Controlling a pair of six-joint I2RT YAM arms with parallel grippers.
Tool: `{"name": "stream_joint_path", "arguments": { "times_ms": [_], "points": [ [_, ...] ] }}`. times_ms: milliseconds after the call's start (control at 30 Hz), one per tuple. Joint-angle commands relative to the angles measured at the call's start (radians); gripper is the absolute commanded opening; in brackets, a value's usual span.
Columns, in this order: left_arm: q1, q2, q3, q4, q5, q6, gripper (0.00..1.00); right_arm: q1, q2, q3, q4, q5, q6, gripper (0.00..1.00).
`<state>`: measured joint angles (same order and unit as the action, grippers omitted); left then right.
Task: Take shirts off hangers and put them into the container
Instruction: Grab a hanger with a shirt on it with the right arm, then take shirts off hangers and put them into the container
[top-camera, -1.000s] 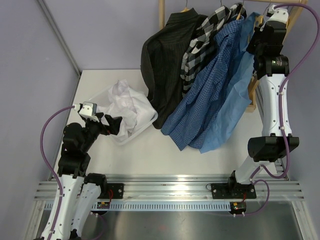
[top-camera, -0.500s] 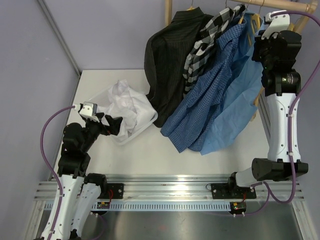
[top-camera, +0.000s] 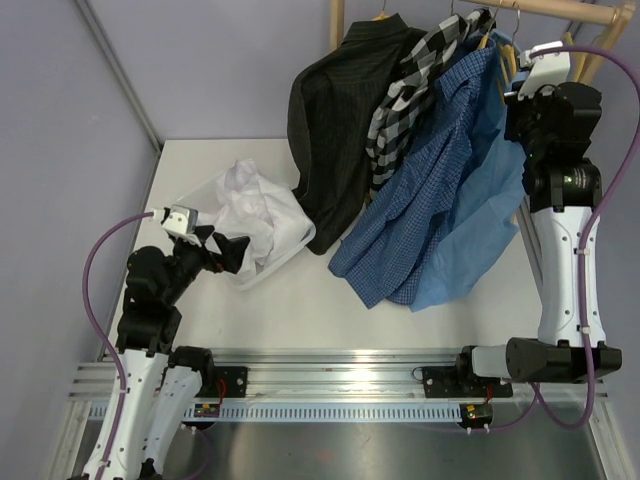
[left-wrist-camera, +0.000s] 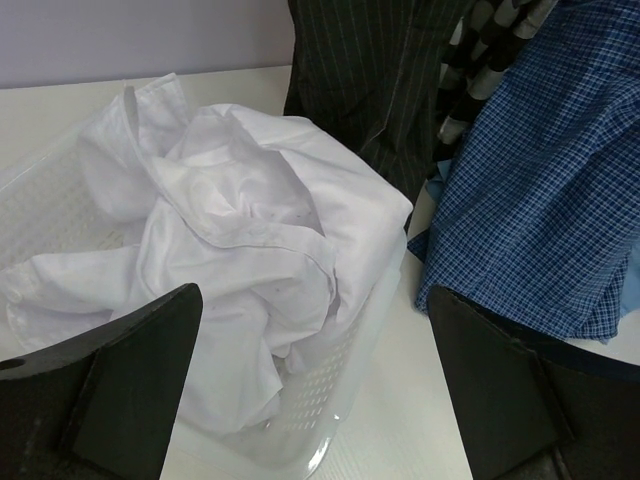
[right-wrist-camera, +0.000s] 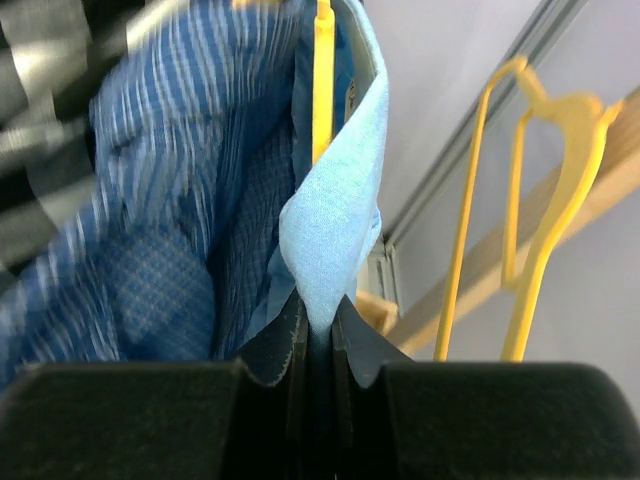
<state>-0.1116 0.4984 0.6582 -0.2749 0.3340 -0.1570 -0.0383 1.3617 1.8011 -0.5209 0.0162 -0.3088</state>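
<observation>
Stripping the light blue shirt (top-camera: 480, 220). In the top view, the basket (left-wrist-camera: 335, 425) with the crumpled white shirt (top-camera: 255, 200) sits at 9 o'clock on the table (top-camera: 300, 310). Four shirts hang from the rail (top-camera: 570, 12) at 1 o'clock, the light blue one outermost. The right gripper (right-wrist-camera: 318, 325) pinches a fold of that shirt near the collar, beside its yellow hanger (right-wrist-camera: 322, 80). The left gripper (left-wrist-camera: 315, 400) hovers at the basket — spread wide, empty. Next move, judged: draw the cloth down and toward 9 o'clock so the shoulder slips off the hanger — without tugging the neighbouring shirts.
</observation>
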Motion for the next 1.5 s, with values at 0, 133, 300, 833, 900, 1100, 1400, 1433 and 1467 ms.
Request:
{"name": "stream_joint_path", "arguments": {
  "times_ms": [0,133,300,833,900,1100,1400,1433,1467],
  "points": [
    [-0.008,-0.008,-0.014,0.083,0.127,0.005,0.99,0.006,-0.130,-0.080,0.010,0.011,-0.087,0.00],
    [-0.028,0.000,-0.029,0.131,0.214,-0.003,0.99,0.006,-0.240,-0.209,-0.088,0.039,-0.157,0.00],
    [-0.053,0.002,-0.051,0.174,0.305,-0.010,0.99,0.006,-0.406,-0.374,-0.282,0.061,-0.254,0.00],
    [-0.258,0.032,-0.100,0.436,0.474,-0.070,0.99,0.006,-0.547,-0.459,-0.916,-0.668,-0.616,0.00],
    [-0.330,0.054,-0.077,0.434,0.445,-0.043,0.99,0.006,-0.529,-0.439,-0.970,-0.787,-0.683,0.00],
    [-0.555,0.169,0.023,0.372,0.292,0.088,0.99,0.008,-0.422,-0.339,-1.008,-1.014,-0.728,0.00],
    [-0.793,0.377,0.103,0.471,-0.190,0.048,0.96,0.008,-0.299,-0.212,-0.914,-1.248,-0.603,0.00],
    [-0.806,0.408,0.107,0.483,-0.235,0.037,0.96,0.009,-0.296,-0.212,-0.891,-1.257,-0.555,0.00],
    [-0.815,0.423,0.112,0.494,-0.328,0.004,0.95,0.009,-0.294,-0.215,-0.854,-1.266,-0.537,0.00]
  ]
}}
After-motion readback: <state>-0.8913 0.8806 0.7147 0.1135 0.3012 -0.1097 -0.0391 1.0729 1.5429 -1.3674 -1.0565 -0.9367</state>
